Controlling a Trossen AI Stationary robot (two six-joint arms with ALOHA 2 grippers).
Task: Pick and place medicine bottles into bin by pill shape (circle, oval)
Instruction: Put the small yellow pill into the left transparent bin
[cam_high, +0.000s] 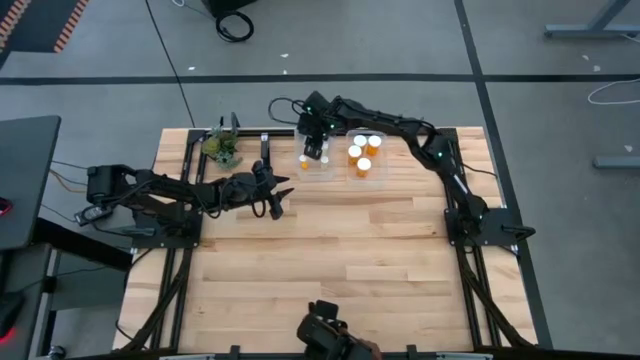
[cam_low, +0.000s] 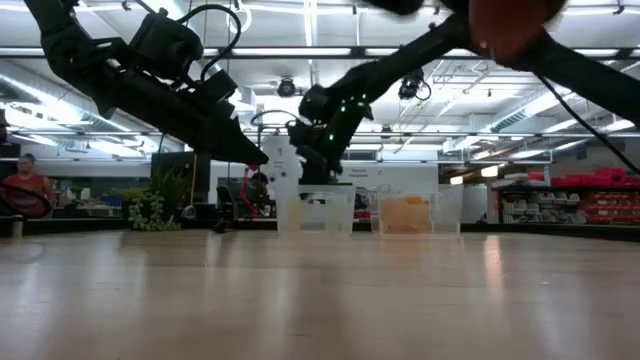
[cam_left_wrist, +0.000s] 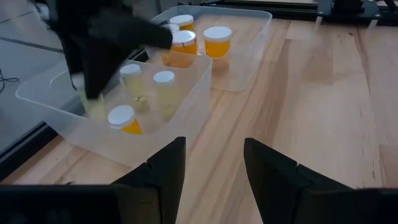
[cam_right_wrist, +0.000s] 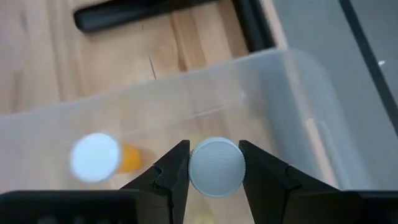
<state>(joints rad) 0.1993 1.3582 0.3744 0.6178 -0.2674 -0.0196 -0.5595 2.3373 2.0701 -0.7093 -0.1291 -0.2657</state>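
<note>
Stretching from the near edge to the far rail, the butcher-block tabletop of pale jointed wood strips lies smooth and faintly glossy, and around it is grey concrete floor crossed by dark tape lines; the low view looks into a workshop hall with strip lights and red shelving. Over the left middle of the table the left gripper hangs empty, its dark fingers parted. Farther back, a green plant sprig sits by the far left corner. Along the far edge stand two clear, thin-walled plastic bins side by side. The left bin holds one small amber bottle and a few clear, pale ones with round white caps, one lying on its side. Above it the right gripper is clamped on a medicine bottle by its ribbed white cap. The right bin holds four wider amber bottles, upright and clustered.
</note>
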